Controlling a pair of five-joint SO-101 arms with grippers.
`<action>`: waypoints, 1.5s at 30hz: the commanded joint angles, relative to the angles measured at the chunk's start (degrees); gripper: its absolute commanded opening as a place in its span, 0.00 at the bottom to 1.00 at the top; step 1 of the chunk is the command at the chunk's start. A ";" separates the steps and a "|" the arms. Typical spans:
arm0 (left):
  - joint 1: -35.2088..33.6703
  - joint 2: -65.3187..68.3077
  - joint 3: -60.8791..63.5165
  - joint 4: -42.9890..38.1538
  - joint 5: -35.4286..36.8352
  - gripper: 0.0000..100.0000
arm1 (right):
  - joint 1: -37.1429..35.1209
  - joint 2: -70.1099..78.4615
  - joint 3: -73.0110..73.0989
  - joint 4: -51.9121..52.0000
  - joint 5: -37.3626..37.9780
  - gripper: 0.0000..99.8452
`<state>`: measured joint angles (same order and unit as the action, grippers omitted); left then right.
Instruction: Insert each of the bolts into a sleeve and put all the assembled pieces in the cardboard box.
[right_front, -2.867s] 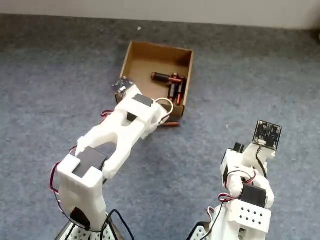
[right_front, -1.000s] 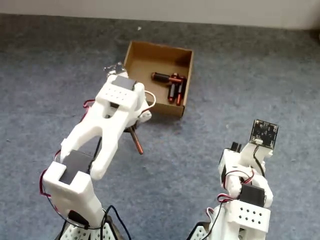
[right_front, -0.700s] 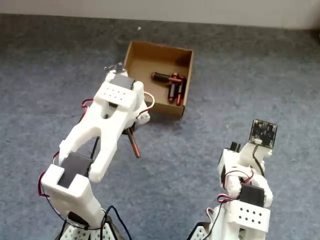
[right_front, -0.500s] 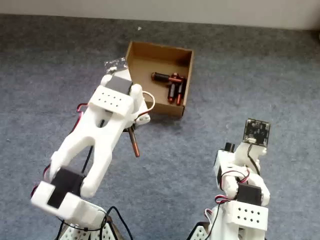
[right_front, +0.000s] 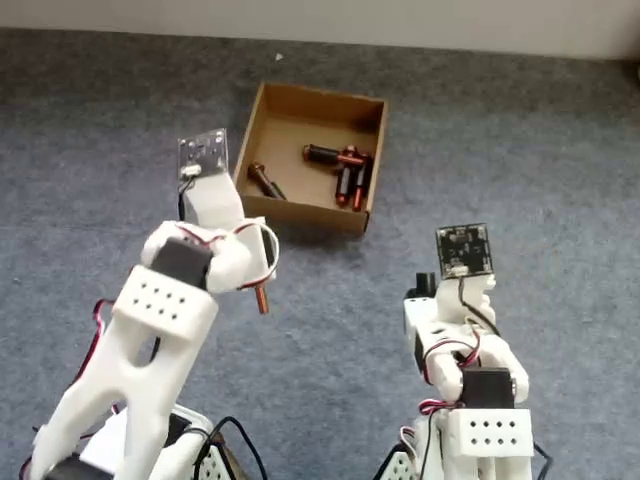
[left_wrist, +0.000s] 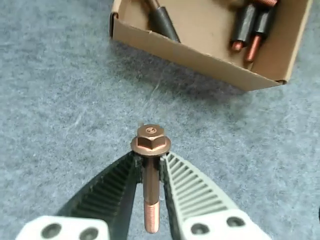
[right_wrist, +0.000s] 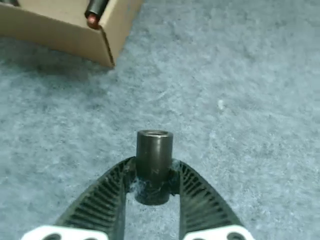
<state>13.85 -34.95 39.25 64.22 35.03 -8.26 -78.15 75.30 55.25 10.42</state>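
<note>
Open-topped cardboard box (right_front: 377, 150) on grey carpet (right_front: 540, 150).

Inside the box, four assembled pieces, each a black sleeve with a copper bolt through it:
- One piece (right_front: 264, 182) alone, aslant, close to the box wall on the left arm's side.
- Three more (right_front: 347, 172) bunched toward the opposite wall. One lies crosswise, and two lie side by side with their copper ends toward the box's near wall.

Seen from the left wrist, the lone piece (left_wrist: 162, 22) at one end of the box (left_wrist: 200, 57) and the side-by-side pair (left_wrist: 252, 27) at the other.

Left gripper (left_wrist: 148, 162) clenched on a loose copper bolt (left_wrist: 150, 190). Ribbed fingers (left_wrist: 187, 185) pinching the shank just under the hexagonal head, threaded end pointing back toward the wrist. Outside the box, above the carpet, a little in front of its near wall. From above, the same bolt (right_front: 260, 297) hanging below the arm, short of the box's near corner.

Right gripper (right_wrist: 152, 175) clenched on a loose black sleeve (right_wrist: 154, 160), its hollow end facing away from the wrist. Outside the box (right_wrist: 60, 32) too, over bare carpet, well apart from the near corner on the right arm's side.
</note>
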 joint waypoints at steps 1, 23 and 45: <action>0.84 -10.15 5.67 -7.21 -1.76 0.00 | -4.35 -1.36 -4.70 0.75 1.67 0.01; 0.84 -51.38 33.89 -29.63 -1.32 0.00 | -25.36 -26.95 3.65 -4.26 2.20 0.01; 0.92 -69.14 44.00 -41.58 2.20 0.01 | -31.25 -26.95 25.54 -33.10 2.46 0.01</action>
<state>13.76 -103.52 84.00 24.57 35.82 -39.03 -104.18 95.60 25.19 12.09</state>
